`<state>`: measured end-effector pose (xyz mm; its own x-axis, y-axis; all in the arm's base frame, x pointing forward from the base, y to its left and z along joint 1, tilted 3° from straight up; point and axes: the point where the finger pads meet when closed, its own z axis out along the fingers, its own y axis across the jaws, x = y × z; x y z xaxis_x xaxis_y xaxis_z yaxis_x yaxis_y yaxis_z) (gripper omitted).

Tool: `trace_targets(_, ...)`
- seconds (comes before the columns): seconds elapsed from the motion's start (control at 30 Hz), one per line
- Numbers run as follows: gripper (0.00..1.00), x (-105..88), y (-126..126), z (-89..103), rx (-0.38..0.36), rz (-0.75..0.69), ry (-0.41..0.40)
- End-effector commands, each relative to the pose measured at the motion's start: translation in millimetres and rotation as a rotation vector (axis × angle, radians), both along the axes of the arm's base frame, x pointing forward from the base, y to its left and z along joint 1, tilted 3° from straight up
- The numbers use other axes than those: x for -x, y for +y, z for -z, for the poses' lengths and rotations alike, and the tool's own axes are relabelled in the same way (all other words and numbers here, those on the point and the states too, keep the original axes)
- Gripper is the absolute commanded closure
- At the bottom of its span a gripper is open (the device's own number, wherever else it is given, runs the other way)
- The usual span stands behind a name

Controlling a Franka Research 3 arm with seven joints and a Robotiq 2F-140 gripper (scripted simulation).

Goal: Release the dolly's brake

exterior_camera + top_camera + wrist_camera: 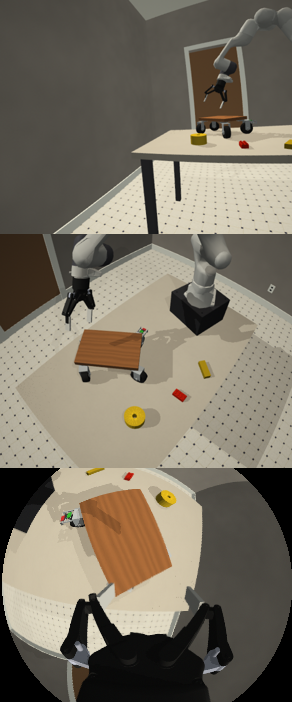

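The dolly point(110, 349) point(222, 118) point(125, 539) has a brown wooden deck on four black casters and stands on the beige table point(105, 434) point(175, 147). At its far right corner a caster carries the brake pedal point(142, 330) point(69, 516), with a green end and a red end; I cannot tell which end is down. My gripper point(78, 324) point(213, 103) point(150, 591) is wide open and empty. It hangs in the air above and beyond the dolly's far left edge, well away from the pedal.
A yellow ring-shaped disc point(134, 416) point(198, 139) point(166, 498), a red brick point(179, 394) point(243, 144) point(129, 477) and a yellow bar point(204, 369) point(288, 144) point(95, 469) lie on the table in front of the dolly. The robot's black base point(198, 306) stands at the back right.
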<state>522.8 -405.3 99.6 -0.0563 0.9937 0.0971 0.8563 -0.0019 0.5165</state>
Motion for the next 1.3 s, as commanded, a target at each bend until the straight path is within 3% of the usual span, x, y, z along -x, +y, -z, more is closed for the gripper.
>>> trace_targets(0.0,0.0,-0.1,0.0,-0.1,0.0,0.0,0.0)
trace_targets(0.53,0.0,-0.1,0.0,-0.1,0.0,0.0,0.0)
trace_targets(0.57,1.0,0.1,0.2,-0.2,0.0,0.0,0.0)
trace_targets(0.67,1.0,7.2,14.8,-2.1,-0.007,-0.004,0.027)
trace_targets(0.83,1.0,46.3,79.2,-7.8,-0.021,-0.016,0.152)
trace_targets(0.97,1.0,46.3,79.2,-7.8,-0.021,-0.016,0.152)
trace_targets(1.0,1.0,62.1,100.2,-8.5,-0.017,-0.019,0.196)
trace_targets(1.17,1.0,62.1,100.2,-8.5,-0.017,-0.019,0.196)
trace_targets(1.2,1.0,80.0,121.1,-8.5,-0.009,-0.021,0.242)
trace_targets(1.27,1.0,80.0,121.1,-8.5,-0.009,-0.021,0.242)
